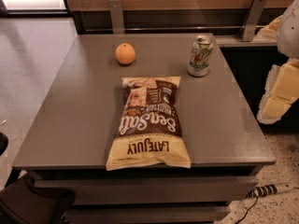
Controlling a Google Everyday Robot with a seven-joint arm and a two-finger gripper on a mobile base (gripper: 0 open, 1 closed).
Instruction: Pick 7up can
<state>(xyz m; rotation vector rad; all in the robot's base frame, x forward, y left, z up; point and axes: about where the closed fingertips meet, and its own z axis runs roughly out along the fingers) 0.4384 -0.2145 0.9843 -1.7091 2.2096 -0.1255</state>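
Observation:
The 7up can point(200, 55) stands upright on the grey table point(84, 106), at its far right. It is whitish-silver with green markings and a silver top. My gripper point(279, 91) hangs at the right edge of the view, beyond the table's right side, lower right of the can and well apart from it. It is pale yellow and white, holds nothing that I can see, and part of it is cut off by the frame.
An orange point(125, 53) sits at the far left-middle of the table. A large brown and cream chip bag point(149, 120) lies flat in the middle, reaching the front edge. A power strip point(271, 189) lies on the floor at lower right. A wall with metal brackets runs behind.

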